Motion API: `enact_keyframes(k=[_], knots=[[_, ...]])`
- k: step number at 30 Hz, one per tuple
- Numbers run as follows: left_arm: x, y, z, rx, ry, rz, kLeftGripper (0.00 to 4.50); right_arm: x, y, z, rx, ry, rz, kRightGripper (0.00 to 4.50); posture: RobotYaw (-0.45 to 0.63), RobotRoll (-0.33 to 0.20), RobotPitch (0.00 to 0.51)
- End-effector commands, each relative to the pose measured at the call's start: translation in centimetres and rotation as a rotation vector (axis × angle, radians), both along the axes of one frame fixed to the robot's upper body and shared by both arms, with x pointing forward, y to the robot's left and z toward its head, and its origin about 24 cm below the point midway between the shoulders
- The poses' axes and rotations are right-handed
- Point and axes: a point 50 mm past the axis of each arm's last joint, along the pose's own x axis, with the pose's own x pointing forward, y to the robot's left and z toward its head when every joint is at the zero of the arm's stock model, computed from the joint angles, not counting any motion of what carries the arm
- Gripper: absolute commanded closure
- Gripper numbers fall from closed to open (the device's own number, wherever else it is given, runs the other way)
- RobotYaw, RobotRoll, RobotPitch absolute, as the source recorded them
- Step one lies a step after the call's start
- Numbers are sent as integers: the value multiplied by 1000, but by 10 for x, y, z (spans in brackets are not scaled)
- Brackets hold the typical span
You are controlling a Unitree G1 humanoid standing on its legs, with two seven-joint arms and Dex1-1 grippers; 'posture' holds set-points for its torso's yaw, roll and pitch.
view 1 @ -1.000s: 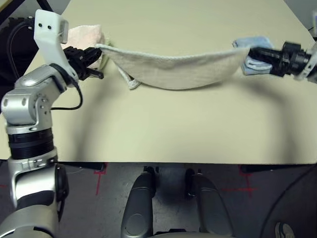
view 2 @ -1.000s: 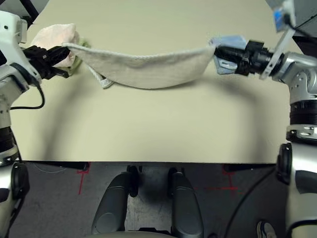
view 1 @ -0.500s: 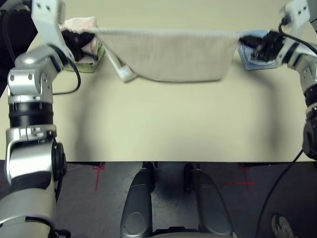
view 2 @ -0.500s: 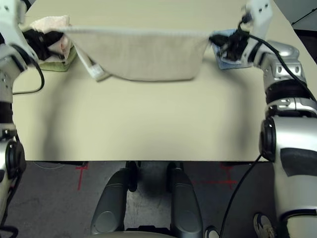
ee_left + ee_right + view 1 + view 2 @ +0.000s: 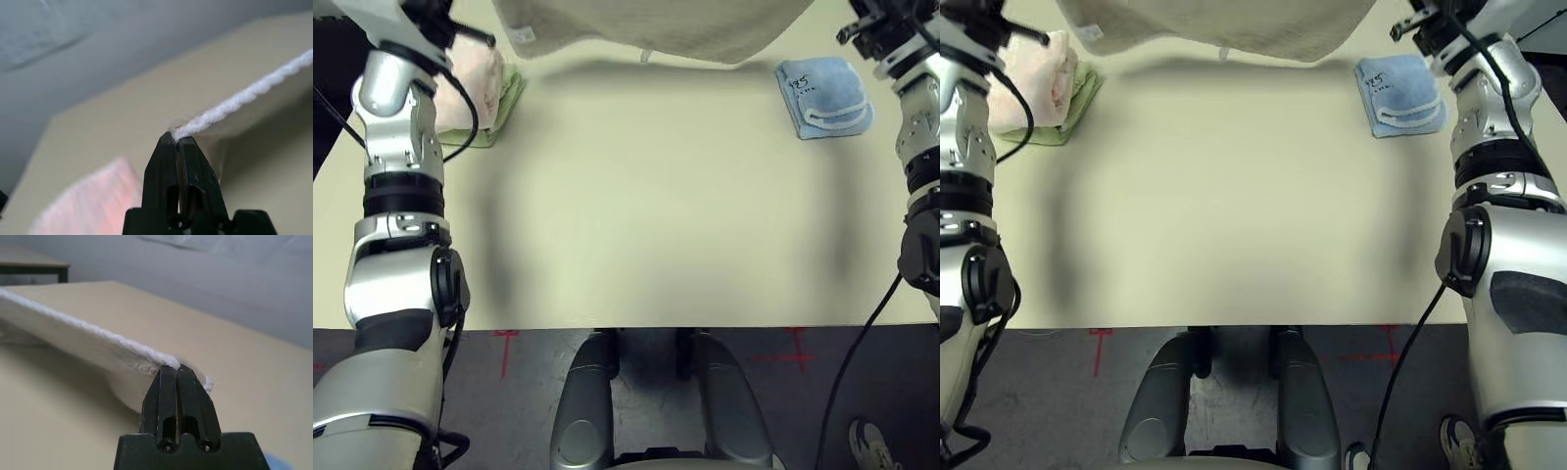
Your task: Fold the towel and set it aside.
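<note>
While lifted clear of the table (image 5: 636, 215), hangs as a beige towel (image 5: 656, 24), its top edge pulled taut between the grippers. Left gripper (image 5: 177, 142) clamped tight on 1 top corner; right gripper (image 5: 177, 369) clamped tight on the other. Judged light, soft and floppy, not slippery, not fragile; best pinched at the stitched corners, as now. Pink towel (image 5: 470, 83) near the table's far left; blue towel (image 5: 824, 96) near its far right.
</note>
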Motion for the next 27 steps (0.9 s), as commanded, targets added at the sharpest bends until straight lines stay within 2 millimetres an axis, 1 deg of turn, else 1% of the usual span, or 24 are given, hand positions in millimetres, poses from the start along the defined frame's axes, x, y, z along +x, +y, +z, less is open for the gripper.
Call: enact_keyframes(k=[1, 6, 8, 10, 12, 14, 18, 21, 27], knots=[[-15, 11, -14, 120, 213, -59, 4479, -9, -11, -26, -182, 161, 91, 4500, -41, 0, 324], [-23, 14, -20, 156, 326, -82, 4479, -15, -14, -41, -295, 293, 183, 4500, -39, 0, 321], [-26, 11, -21, 166, 383, -114, 4479, -18, -16, -46, -348, 354, 217, 4500, -37, 0, 322], [-30, 9, -23, 180, 465, -149, 4479, -20, -18, -48, -361, 405, 244, 4500, -33, 0, 321], [-43, 12, -30, 238, 642, -232, 4479, -23, -19, -47, -398, 440, 287, 4500, -34, 0, 320], [-54, 16, -33, 256, 765, -291, 4479, -28, -20, -49, -469, 480, 345, 4500, -33, 0, 317], [-66, 22, -35, 284, 871, -343, 4479, -36, -23, -53, -549, 573, 432, 4500, -33, 0, 316], [-77, 29, -39, 364, 972, -388, 4479, -41, -25, -59, -611, 648, 448, 4500, -40, 0, 313], [-82, 40, -33, 491, 1006, -384, 4479, -58, -25, -58, -641, 744, 521, 4500, -48, 0, 311]])
